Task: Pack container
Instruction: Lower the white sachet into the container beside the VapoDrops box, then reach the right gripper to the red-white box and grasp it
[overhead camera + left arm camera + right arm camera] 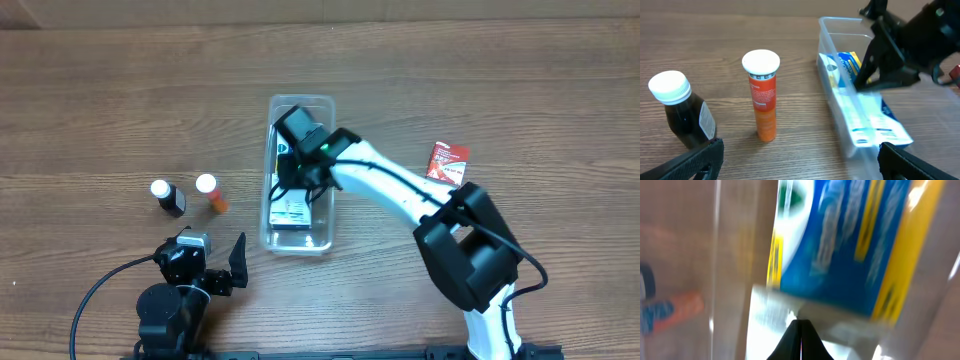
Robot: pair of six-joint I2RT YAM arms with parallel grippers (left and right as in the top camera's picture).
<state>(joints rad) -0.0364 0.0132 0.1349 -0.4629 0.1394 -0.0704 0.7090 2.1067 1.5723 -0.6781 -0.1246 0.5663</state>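
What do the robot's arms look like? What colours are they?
The right arm is a smooth white tube with chunky black joints and a tiny green light near its wrist. The left arm is mostly black, with a black cable looping from it. The left gripper and right gripper have pointed black fingers.
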